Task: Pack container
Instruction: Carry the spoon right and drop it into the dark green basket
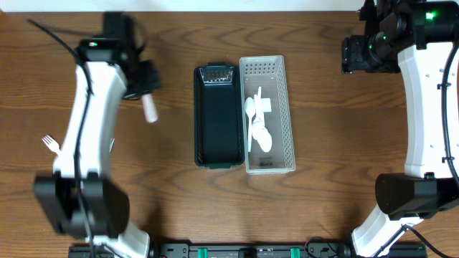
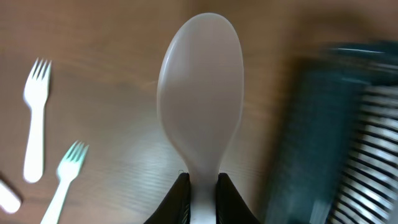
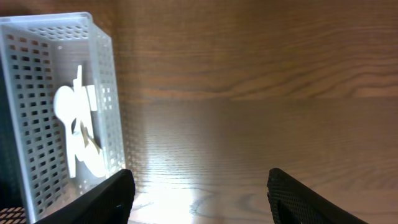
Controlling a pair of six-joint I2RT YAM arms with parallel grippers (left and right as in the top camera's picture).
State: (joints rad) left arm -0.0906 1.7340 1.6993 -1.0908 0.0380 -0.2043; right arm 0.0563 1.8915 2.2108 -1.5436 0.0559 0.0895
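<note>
My left gripper [image 2: 203, 190] is shut on the handle of a white plastic spoon [image 2: 200, 102]; overhead the spoon [image 1: 150, 109] hangs above the table left of the dark green container [image 1: 217, 136]. A white slotted basket [image 1: 285, 107] right of it holds white spoons [image 1: 258, 129]. It also shows in the right wrist view [image 3: 106, 93]. Two white forks [image 2: 36, 118] lie on the table in the left wrist view; one fork [image 1: 50, 144] shows overhead at far left. My right gripper [image 3: 199, 193] is open and empty over bare wood, at the back right overhead [image 1: 366, 54].
The dark green container appears blurred at the right of the left wrist view [image 2: 311, 137]. A small white object [image 2: 7, 196] lies at the lower left edge there. Wooden table [image 1: 337, 143] surrounds everything.
</note>
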